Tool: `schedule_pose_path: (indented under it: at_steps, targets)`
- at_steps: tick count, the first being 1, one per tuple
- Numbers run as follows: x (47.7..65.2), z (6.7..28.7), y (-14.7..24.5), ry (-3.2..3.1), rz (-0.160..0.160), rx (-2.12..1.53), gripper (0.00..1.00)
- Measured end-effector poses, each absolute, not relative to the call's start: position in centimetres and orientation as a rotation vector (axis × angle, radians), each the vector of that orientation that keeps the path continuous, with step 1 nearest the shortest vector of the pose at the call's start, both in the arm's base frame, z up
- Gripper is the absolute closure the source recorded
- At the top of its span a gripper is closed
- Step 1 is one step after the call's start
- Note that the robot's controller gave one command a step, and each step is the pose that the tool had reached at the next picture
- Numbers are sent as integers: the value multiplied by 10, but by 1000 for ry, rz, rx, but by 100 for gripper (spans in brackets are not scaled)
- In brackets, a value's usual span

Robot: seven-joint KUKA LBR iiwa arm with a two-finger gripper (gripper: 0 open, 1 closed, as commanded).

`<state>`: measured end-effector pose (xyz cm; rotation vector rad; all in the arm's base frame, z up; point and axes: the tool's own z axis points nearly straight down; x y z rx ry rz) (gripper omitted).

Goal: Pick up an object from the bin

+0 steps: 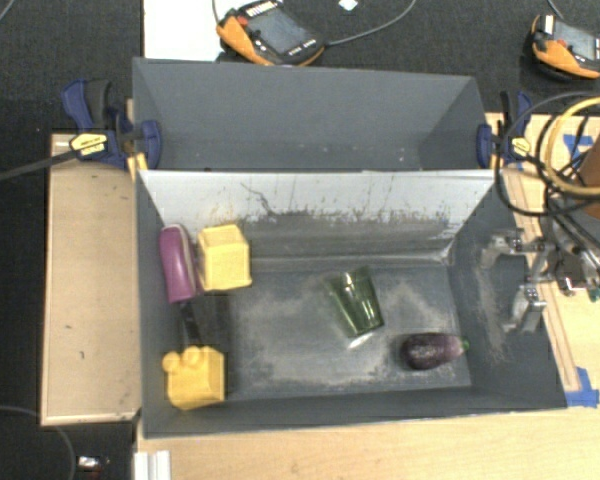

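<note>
My gripper (523,298) hangs over the bin's sloping right wall, above floor level and apart from every loose thing. Nearest to it is a dark purple eggplant-shaped toy (428,351) with a green stem end, lying on the floor at the front right. Left of that, near the middle of the bin, a clear green glass (357,303) lies on its side. Nothing shows in the gripper.
Along the left wall lie a purple oblong thing (177,263), a yellow cube (224,258), a small black piece (192,323) and a yellow studded block (194,376) at the front left. The arm and its cables come in from the right.
</note>
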<state>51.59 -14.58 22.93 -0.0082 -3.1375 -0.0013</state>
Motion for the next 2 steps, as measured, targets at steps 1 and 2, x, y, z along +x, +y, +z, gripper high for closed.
schedule_pose_path:
  at_steps: [1,2]
  targets:
    - [517,234,-145,-3145,2,4,0]
    - [477,157,-114,-3121,-3,326,0]
